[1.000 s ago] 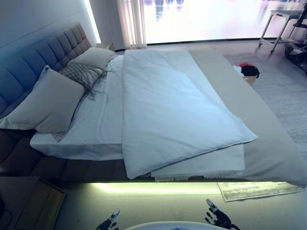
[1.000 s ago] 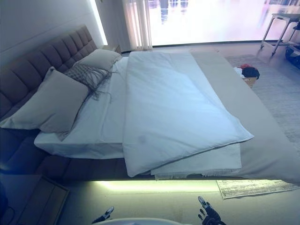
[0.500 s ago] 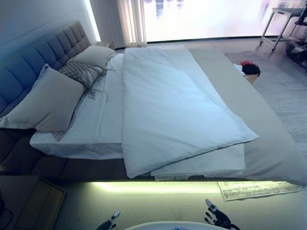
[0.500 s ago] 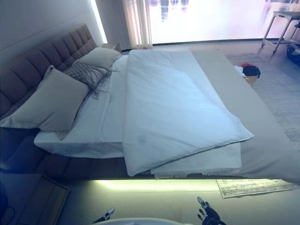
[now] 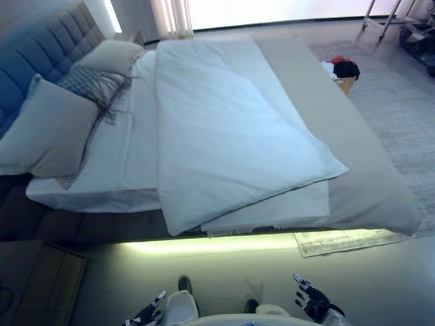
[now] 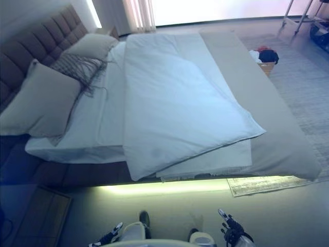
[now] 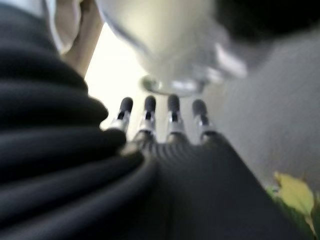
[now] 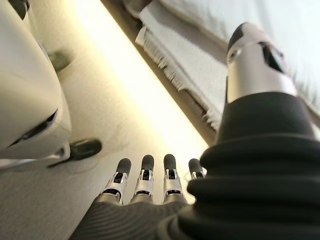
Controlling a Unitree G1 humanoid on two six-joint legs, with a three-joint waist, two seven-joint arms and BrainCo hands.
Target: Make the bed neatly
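A wide bed (image 5: 367, 170) with a padded headboard (image 5: 37, 54) lies across the view. A white duvet (image 5: 224, 129) is folded over on itself in the middle, its near corner hanging past the bed's edge. A white fringed blanket (image 5: 285, 214) sticks out beneath it. The grey sheet is bare on the right. Two pillows (image 5: 47, 125) and a grey tasselled cushion (image 5: 92, 85) lie by the headboard. My left hand (image 5: 146, 316) and right hand (image 5: 312, 302) hang well above the floor, fingers straight, holding nothing, well short of the bed.
A small rug (image 5: 346, 239) lies on the floor at the bed's near right corner. A basket with clothes (image 5: 342, 73) stands beyond the bed on the right. A wooden bedside table (image 5: 41, 282) is at the lower left. A metal-legged stand (image 5: 384, 13) is at the far right.
The camera has tilted down, so the bed sits higher in view and more floor shows. The hands stay open. The bedding has not moved.
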